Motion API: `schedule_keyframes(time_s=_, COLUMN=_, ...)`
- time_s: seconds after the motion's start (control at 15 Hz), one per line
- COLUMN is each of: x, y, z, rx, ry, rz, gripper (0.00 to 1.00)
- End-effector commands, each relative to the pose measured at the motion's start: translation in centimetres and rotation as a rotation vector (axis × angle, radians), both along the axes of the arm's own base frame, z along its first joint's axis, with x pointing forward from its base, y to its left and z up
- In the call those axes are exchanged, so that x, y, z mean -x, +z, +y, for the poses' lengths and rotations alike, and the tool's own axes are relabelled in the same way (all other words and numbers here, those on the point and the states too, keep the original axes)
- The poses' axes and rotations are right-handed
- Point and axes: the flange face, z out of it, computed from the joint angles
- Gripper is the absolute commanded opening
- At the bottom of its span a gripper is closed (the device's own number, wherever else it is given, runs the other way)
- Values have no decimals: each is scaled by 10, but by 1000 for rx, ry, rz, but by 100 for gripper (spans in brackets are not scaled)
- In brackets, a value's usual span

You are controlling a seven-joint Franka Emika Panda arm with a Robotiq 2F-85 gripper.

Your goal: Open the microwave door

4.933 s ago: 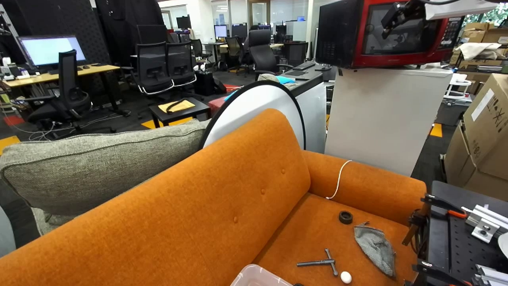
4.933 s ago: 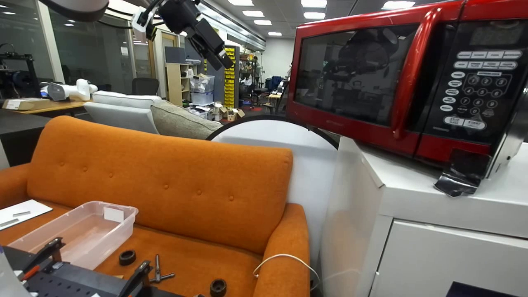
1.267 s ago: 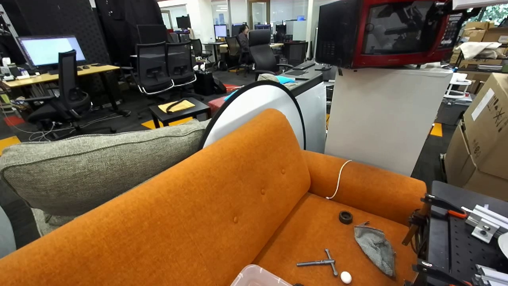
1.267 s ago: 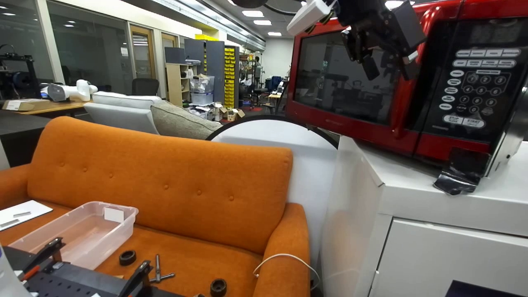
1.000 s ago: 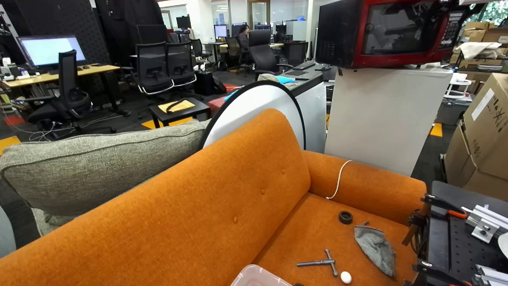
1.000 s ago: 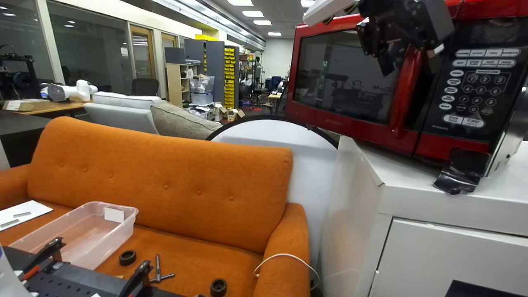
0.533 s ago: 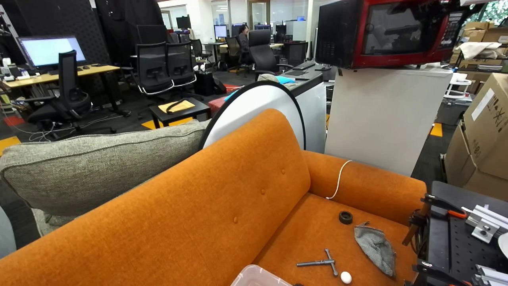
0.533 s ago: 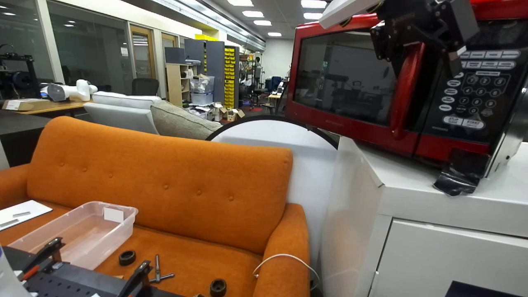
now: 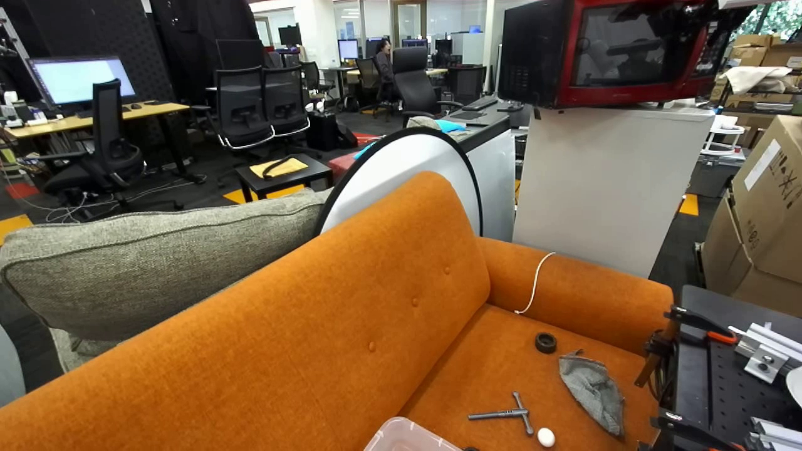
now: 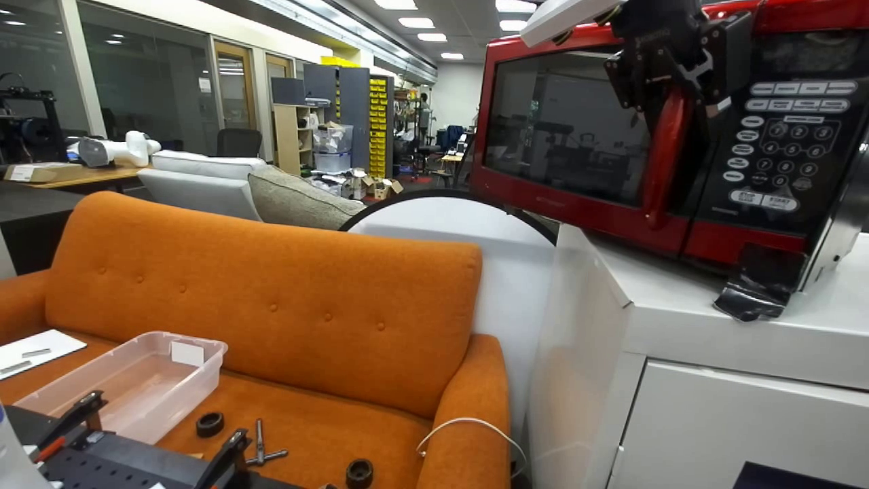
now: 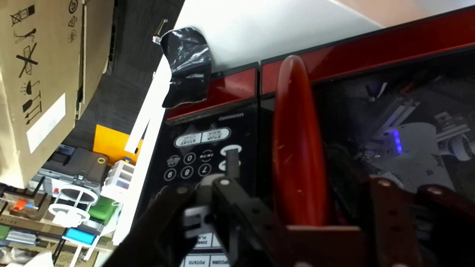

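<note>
The red microwave [image 10: 730, 244] stands at the upper right in an exterior view, its door [image 10: 563, 129] lying flush with the front. A red vertical handle [image 10: 662, 180] runs down the door's edge beside the keypad. My gripper [image 11: 288, 168] straddles that handle, one of its fingers [image 11: 233, 163] on the keypad side, the other on the glass side. In the wrist view a dark gap separates the keypad-side finger from the handle; contact on the glass side is too dark to tell. The jaws are part-way open. Elsewhere the gripper [image 10: 686, 112] covers the handle's upper part.
A white cabinet [image 10: 733, 407] carries the microwave, with black tape [image 10: 760, 282] at its corner. An orange sofa [image 10: 271, 272] stands beside it, holding a clear plastic tub [image 10: 149, 387]. Cardboard boxes [image 9: 758, 232] stand near the cabinet.
Over several seconds the arm has moved across the microwave front to the handle. In the last half second the fingers have drawn closer together around it. The door has not moved.
</note>
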Motion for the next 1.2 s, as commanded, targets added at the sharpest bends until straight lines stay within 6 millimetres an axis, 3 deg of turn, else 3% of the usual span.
schedule_keyframes(time_s=0.0, x=-6, y=-3, z=-9, rx=-32, ry=-9, rz=5, gripper=33)
schedule_keyframes(time_s=0.27, x=-6, y=-8, z=-13, rx=-48, ry=-19, rz=8, gripper=7)
schedule_keyframes(time_s=1.13, x=10, y=-5, z=-1, rx=-50, ry=-10, rz=-4, gripper=7)
